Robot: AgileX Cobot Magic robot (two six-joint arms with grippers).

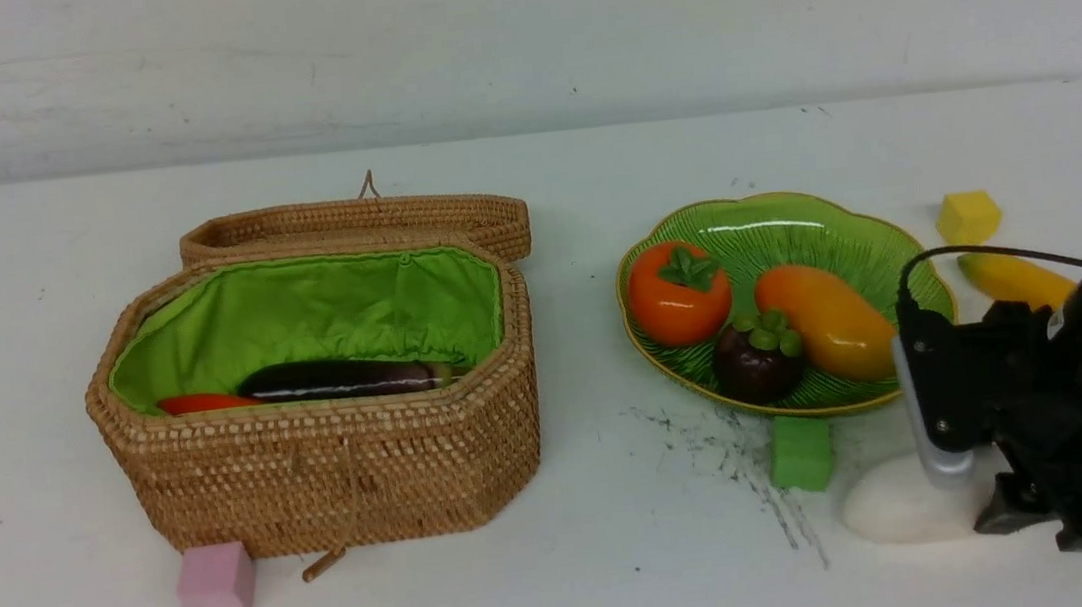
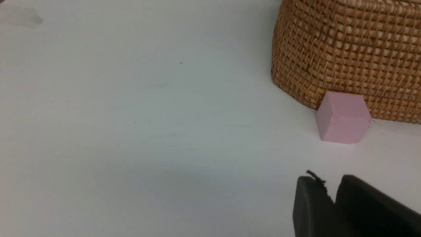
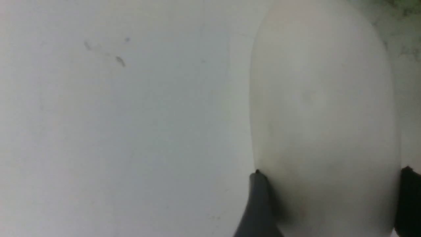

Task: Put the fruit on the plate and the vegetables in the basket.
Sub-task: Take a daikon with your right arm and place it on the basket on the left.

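**Right gripper**: down at the white table, its jaws pressed against the two flanks of the white oval radish. The radish lies on the table just in front of the glossy green scalloped plate, beside a green cube.

**Left gripper**: shown only in its wrist view, fingers together but for a thin slit, empty. It is near a pink cube at the foot of the tan woven wicker basket.

**Hidden or cut off:**
- The radish's leaves are almost wholly hidden behind the right gripper.
- The long yellow banana is partly covered by the right arm.
- The dark purple eggplant and red-orange pepper lie in the basket, cut off by its rim.
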